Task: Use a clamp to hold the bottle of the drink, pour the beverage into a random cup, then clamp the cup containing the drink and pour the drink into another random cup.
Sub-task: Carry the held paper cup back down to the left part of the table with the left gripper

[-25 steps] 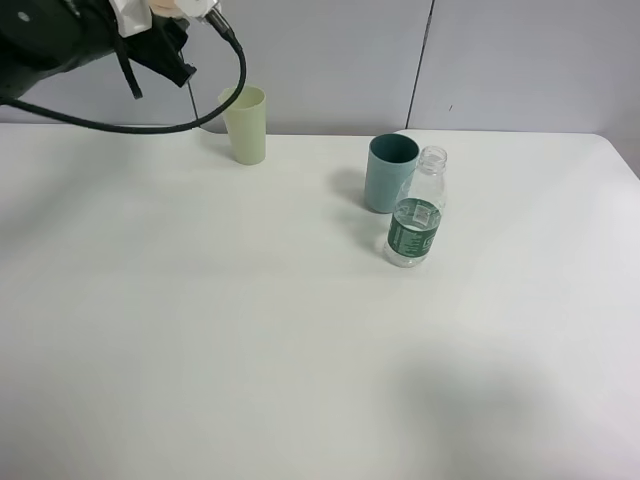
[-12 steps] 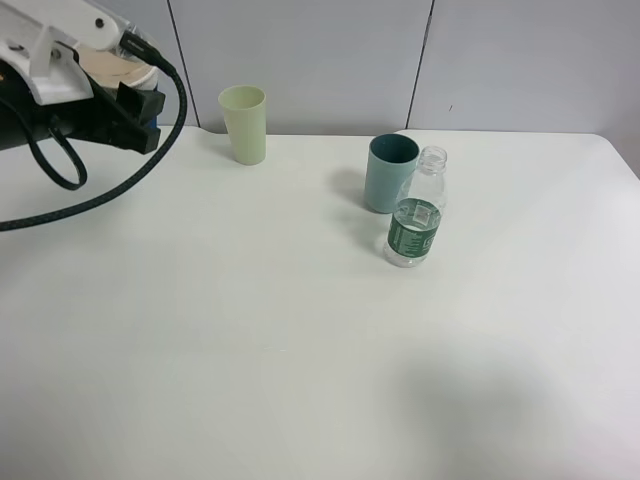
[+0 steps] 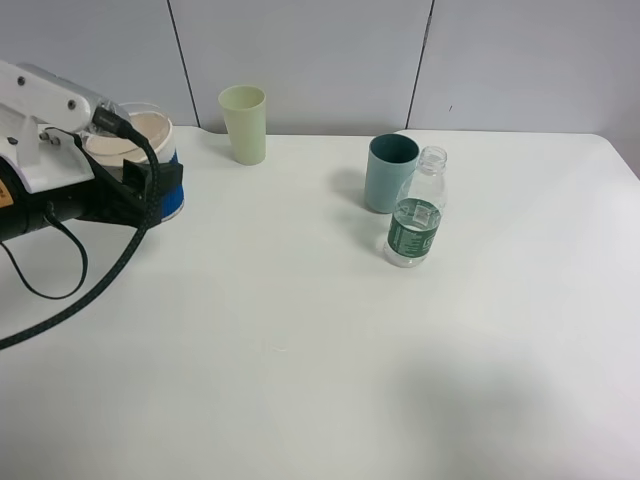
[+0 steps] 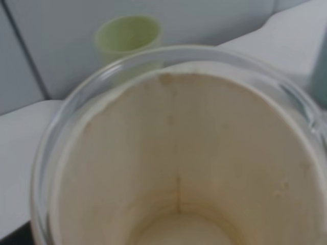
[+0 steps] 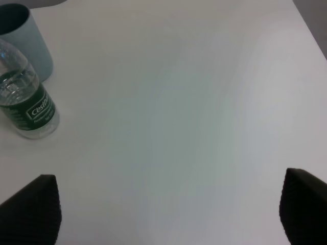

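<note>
A clear bottle [image 3: 416,222] with a green label and no cap stands right of centre, touching or nearly touching a teal cup [image 3: 390,172] behind it. Both show in the right wrist view, the bottle [image 5: 28,109] and the teal cup [image 5: 28,41]. A pale green cup [image 3: 244,123] stands at the back. My left gripper [image 3: 150,190] is shut on a beige cup [image 3: 140,140] with a blue base and clear rim, held well above the table's left. The left wrist view looks into that cup [image 4: 179,168]; its inside looks empty. My right gripper [image 5: 168,214] is open over bare table.
The white table [image 3: 300,330] ends at a grey panel wall behind the cups. A black cable [image 3: 90,285] loops from my left arm over the table's left side. The pale green cup [image 4: 127,35] shows beyond the held cup's rim.
My left arm has come down from the upper left corner with the beige cup and now holds it well above the table's left. The bottle and other cups have not moved.
</note>
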